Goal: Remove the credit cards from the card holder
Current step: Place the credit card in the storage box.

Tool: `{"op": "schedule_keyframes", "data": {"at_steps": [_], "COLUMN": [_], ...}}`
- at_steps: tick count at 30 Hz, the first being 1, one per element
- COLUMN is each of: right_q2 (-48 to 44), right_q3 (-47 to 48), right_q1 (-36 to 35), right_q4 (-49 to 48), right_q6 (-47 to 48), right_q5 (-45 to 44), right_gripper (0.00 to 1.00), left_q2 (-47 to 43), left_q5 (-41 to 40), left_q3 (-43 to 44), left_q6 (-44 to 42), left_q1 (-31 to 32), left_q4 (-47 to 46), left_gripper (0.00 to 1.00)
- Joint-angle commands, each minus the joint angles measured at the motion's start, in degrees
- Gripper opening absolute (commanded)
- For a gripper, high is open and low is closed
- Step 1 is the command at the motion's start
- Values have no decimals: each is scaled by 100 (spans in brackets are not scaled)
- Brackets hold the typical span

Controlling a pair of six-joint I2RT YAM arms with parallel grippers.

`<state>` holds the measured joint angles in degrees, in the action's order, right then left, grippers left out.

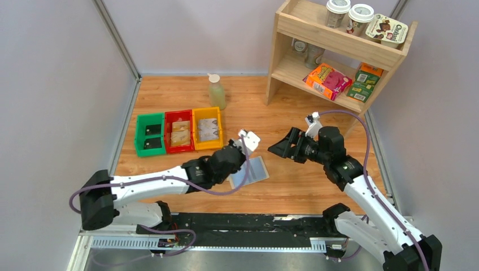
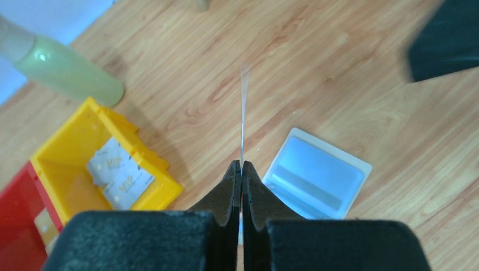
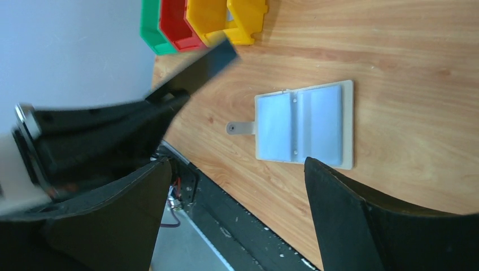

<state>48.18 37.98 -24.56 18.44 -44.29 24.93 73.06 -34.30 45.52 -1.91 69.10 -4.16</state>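
Left wrist view: left gripper (image 2: 242, 167) clamped tight on one credit card (image 2: 243, 113), seen edge-on as a thin line running up frame centre. Open card holder (image 2: 316, 176) lies flat on the wooden table (image 2: 339, 68), pale blue inside up, just lower right of the fingertips. Yellow bin (image 2: 62, 169) at left holds a silvery card (image 2: 118, 172). Red bin (image 2: 14, 214) in lower left corner, bottle (image 2: 62, 68) of pale green liquid upper left.

Right wrist view: right gripper (image 3: 237, 164) spread wide, gripping nothing. The holder's clasp tab (image 3: 240, 128) points left in frame, above the gap between the fingers.

Top external view: green bin (image 1: 139, 135) leftmost, dark cards (image 1: 151, 144) inside.
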Motion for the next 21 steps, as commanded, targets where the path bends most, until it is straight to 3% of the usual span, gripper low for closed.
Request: {"op": "schedule_keyframes", "data": {"at_steps": [1,5,9,15,21], "right_q2": [-221,-257,-248,-195,-195], "right_q3": [166,61,-106,-290,-440], "right_q1": [-23,-14,-14,-23,-14], "right_q4": [133,73,-164,-279,-429], "right_q6": [737,940,1001,1098,1142], "right_q5": [-374,-463,-331,-243,-129], "right_gripper": [91,91,92,92,92], "left_q2": [-932,-1794,-2304,-2059,-1366], "left_q5": [995,1873,2725,4087,4100], "left_q3": [-104,-105,211,966,1635], "left_q6": [1175,1501,1518,1413,1203], "left_q1": [-826,-1977,-3618,-6219,-7822], "left_q4": [1136,2066,3111,4598,5303], "left_gripper": [0,0,0,0,0]}}
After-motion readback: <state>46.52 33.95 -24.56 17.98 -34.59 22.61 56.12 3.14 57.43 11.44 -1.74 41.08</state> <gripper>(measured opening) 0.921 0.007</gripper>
